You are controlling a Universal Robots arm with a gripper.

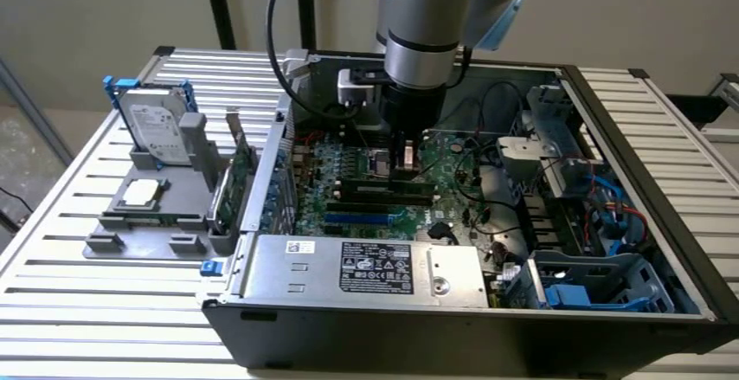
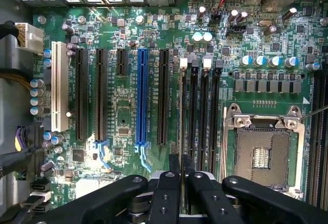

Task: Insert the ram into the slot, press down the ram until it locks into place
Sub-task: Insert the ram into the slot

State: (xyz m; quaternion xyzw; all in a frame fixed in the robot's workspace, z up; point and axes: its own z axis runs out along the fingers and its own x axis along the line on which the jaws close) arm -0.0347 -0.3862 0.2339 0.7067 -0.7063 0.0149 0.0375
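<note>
Wrist view: gripper [image 2: 181,168] clenched on the ram [image 2: 183,114], which is edge-on and lined along the slot [image 2: 183,65], the end one of four black ones side by side. Seated or not, cannot tell. One blue connector [image 2: 142,98] nearby. Exterior view: label [image 1: 375,269] on metal box [image 1: 289,263], text unreadable.
</note>
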